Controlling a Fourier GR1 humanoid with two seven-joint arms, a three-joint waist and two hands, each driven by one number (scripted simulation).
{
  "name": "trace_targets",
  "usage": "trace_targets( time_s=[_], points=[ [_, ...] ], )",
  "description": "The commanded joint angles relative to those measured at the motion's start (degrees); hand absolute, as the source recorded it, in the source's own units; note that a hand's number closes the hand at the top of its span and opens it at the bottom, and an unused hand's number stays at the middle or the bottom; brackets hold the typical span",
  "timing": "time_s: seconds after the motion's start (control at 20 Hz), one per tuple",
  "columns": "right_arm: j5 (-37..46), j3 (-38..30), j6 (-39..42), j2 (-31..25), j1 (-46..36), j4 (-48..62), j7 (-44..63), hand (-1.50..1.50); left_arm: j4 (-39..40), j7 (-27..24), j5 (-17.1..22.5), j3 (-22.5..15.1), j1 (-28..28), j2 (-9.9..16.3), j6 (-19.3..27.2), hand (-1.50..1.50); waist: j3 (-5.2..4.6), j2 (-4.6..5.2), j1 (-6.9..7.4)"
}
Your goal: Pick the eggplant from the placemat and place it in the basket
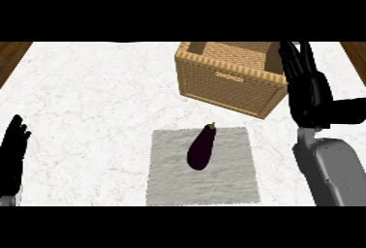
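Down on the white marbled worktop (pixel 93 97) lies a grey placemat (pixel 172 184), a roughly square cloth with a slightly uneven edge, set a little right of the middle and near the lower edge of the head view. On it rests the eggplant (pixel 202 148), dark purple and glossy, lying lengthwise with its small brownish stem pointing up and a little to the right, just at the mat's far edge. It sits in the upper middle part of the mat, and nothing touches it.

Beyond the mat, toward the top right, stands the basket (pixel 225 82), a woven tan box with thick walls and an open top, turned at an angle so that one corner points toward the mat. It stands apart from the mat, with a strip of bare worktop between them.

The right hand (pixel 307 82) is raised at the right side of the view, just beside the basket's right wall and partly overlapping it in the picture. Its black fingers (pixel 289 58) are stretched out straight toward the far edge and hold nothing; whether they touch the basket cannot be told. The grey right forearm (pixel 332 169) runs down from it to the lower edge.

The left hand (pixel 13 155) rests at the far left edge, fingers straight and pointing up, holding nothing, well apart from the mat and eggplant.
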Motion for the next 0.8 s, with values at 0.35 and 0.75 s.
trace_targets(
  time_s=[0.35,0.75],
  points=[
    [8.9,12.1,18.3,-4.8,-10.6,13.8,-5.9,1.50,-1.0,4.2,2.8,-6.3,-10.8,-1.5,-10.7,0.00,-0.44,0.99,0.78],
    [26.0,27.0,-8.7,12.5,-19.7,17.9,7.5,-1.50,5.8,4.9,4.3,-4.8,-15.5,-2.9,-12.9,0.00,-0.34,0.09,-0.51]
  ],
)
